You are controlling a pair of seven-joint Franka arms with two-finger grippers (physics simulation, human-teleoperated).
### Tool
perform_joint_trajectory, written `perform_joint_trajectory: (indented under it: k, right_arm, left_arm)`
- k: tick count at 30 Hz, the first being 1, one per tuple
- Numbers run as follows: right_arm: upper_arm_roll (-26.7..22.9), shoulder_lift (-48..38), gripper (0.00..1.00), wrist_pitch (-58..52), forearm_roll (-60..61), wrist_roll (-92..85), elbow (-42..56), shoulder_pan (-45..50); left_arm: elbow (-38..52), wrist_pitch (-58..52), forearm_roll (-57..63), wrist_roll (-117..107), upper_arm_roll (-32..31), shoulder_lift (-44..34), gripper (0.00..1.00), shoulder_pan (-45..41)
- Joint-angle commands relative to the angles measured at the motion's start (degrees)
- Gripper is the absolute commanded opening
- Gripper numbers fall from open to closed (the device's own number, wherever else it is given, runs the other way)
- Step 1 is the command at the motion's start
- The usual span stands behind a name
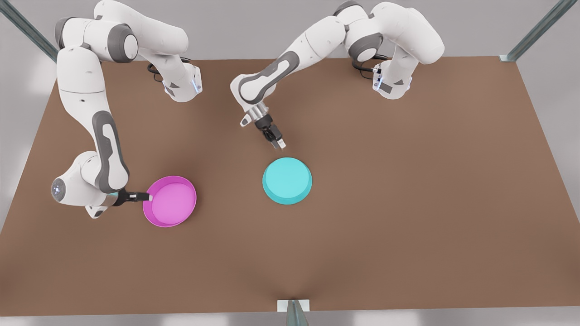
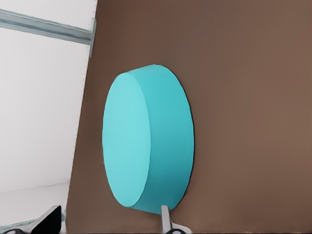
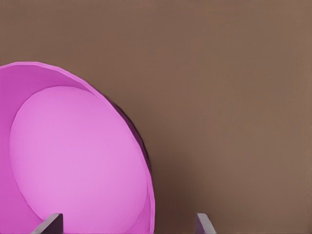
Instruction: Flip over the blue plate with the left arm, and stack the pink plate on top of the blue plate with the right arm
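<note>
Brown table [image 1: 408, 203]: flat surface spanning nearly the whole front view, metal frame struts at its corners and at 6 o'clock on the near edge. Right arm [image 1: 86, 108]: white, grey joints, based at about 11 o'clock of the table in the front view, folded down the front view's left side, wrist low over the table at 9 o'clock. Left arm [image 1: 290, 63]: white, grey joints, based at about 1 o'clock, reaching toward the table's centre. Pink plate [image 1: 170, 201]: magenta dish, open side up, at about 8 o'clock from the table's centre, well apart from the blue plate; in the right wrist view the pink plate [image 3: 73, 161] shows its hollow inside and rim. Blue plate [image 1: 287, 180]: turquoise dish near the table's centre, lying upside down with its flat underside facing up; in the left wrist view the blue plate [image 2: 146, 141] shows that plain underside and side wall. Right gripper [image 1: 146, 196]: at the pink plate's 9 o'clock rim, its fingers [image 3: 48, 224] spread apart on either side of the rim, not closed on it. Left gripper [image 1: 277, 143]: hangs just beyond the blue plate's 12 o'clock edge, clear of it, fingers [image 2: 165, 219] apart, holding nothing
</note>
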Motion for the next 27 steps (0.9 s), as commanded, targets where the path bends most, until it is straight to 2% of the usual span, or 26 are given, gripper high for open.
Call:
perform_joint_trajectory:
  k: [1,2,3,4,5,7,8,9,11,13,14,15,17,18,19,21,22,27]
  right_arm:
    - [-0.05,0.14,1.0,0.02,0.0,-0.01,-0.04,0.02]
    - [-0.05,0.14,1.0,-0.16,0.0,-0.18,-0.13,0.37]
    - [0.03,0.32,0.91,-0.6,0.0,-0.27,-0.13,0.46]
    - [0.03,0.67,0.92,-0.77,0.0,-0.71,-0.13,0.89]
    - [0.03,1.02,0.94,-0.95,0.0,-0.89,-0.22,1.07]
    - [0.03,1.28,0.94,-0.86,0.0,-1.41,-0.13,0.81]
    - [0.03,1.46,0.94,-0.77,0.0,-1.5,-0.04,0.63]
    - [0.03,1.63,0.91,-0.34,0.0,-1.5,-0.04,0.63]
    - [0.03,1.99,0.72,-0.25,0.09,-1.41,0.05,0.63]
    - [0.03,1.99,0.66,-0.07,0.0,-1.41,0.05,0.63]
    - [0.03,1.99,0.65,-0.07,0.0,-1.41,0.05,0.63]
    - [0.03,1.99,0.65,-0.07,0.0,-1.41,0.05,0.72]
    - [0.03,1.99,0.65,-0.07,0.0,-1.41,0.05,0.63]
    - [0.03,2.34,0.65,-0.51,0.0,-1.59,0.31,0.54]
    - [0.9,2.43,0.66,-0.86,0.09,-1.68,0.31,0.02]
    - [2.14,2.6,0.66,-0.86,-0.09,-2.03,0.31,-1.74]
    - [2.14,2.69,0.66,-0.86,-0.09,-3.17,0.31,-2.18]
    - [2.14,2.95,0.65,-0.86,0.0,-4.67,0.49,-2.71]
  left_arm:
    - [0.0,0.01,-5.78,0.32,-0.04,-0.26,1.0,0.04]
    - [0.0,0.01,-7.28,1.2,0.05,-0.88,1.0,0.04]
    - [-0.26,-0.08,-10.0,1.99,0.05,-2.72,1.0,0.13]
    - [-0.53,-0.43,-14.04,3.65,0.4,-4.74,1.0,1.27]
    - [-1.67,-0.69,-22.81,7.25,0.58,-9.13,1.0,5.12]
    - [-1.67,-0.17,-30.99,9.72,0.57,-13.26,1.0,11.81]
    - [-2.11,0.01,-32.42,9.72,0.67,-17.04,1.0,17.17]
    - [-3.16,-1.39,-31.45,9.63,1.19,-19.68,0.98,18.94]
    - [-7.2,3.69,-37.86,9.99,3.13,-27.59,1.0,28.94]
    - [-18.28,13.72,-47.35,19.81,3.57,-39.37,1.0,43.97]
    - [-21.27,13.28,-53.15,26.94,3.74,-44.03,1.0,50.57]
    - [-21.01,11.53,-54.65,27.92,5.4,-46.49,1.0,52.07]
    - [-11.79,-1.29,-59.21,36.42,10.33,-45.53,1.0,52.33]
    - [1.71,-12.97,-62.03,41.18,10.95,-37.46,1.0,54.7]
    - [10.99,-18.18,-63.35,43.38,10.95,-32.61,1.0,55.76]
    - [-5.16,-6.51,-63.35,43.56,9.81,-41.91,1.0,57.25]
    - [-9.23,-3.24,-63.09,43.56,8.49,-44.12,1.0,58.31]
    - [-6.68,-2.89,-62.74,43.56,8.14,-43.94,1.0,58.14]
